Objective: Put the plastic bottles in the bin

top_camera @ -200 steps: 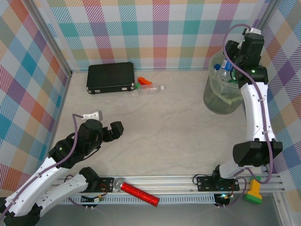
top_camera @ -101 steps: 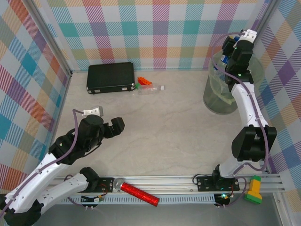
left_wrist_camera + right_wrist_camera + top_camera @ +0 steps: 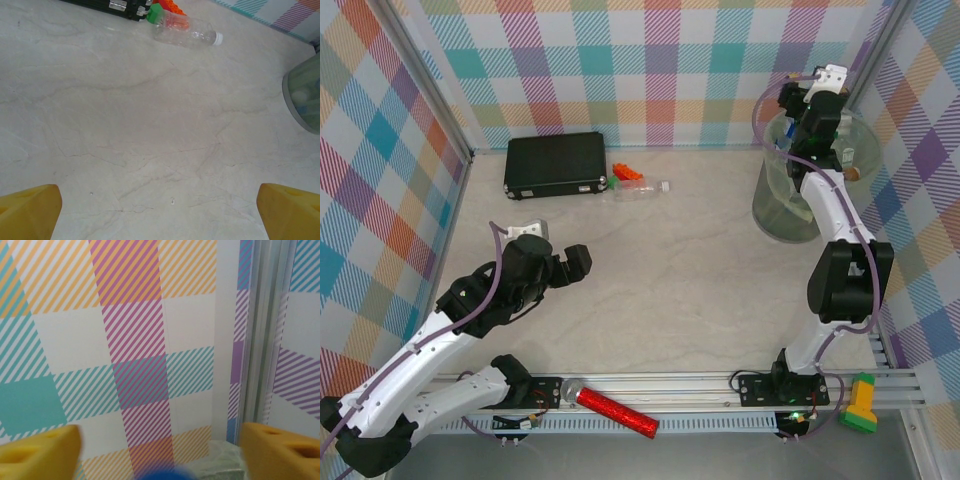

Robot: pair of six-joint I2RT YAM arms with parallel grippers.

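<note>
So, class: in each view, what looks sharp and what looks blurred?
Top external: evenly lit, bin sharp. Left wrist: clear bottle crisp, yellow fingertips soft. Right wrist: plaid wall sharp, fingers and a blue blob at the bottom edge blurred.

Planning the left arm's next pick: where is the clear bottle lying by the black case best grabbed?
Grip the clear bottle across its mid-body, coming from above. It lies on its side, and toy bricks crowd its base end, so the middle looks freest.
</note>
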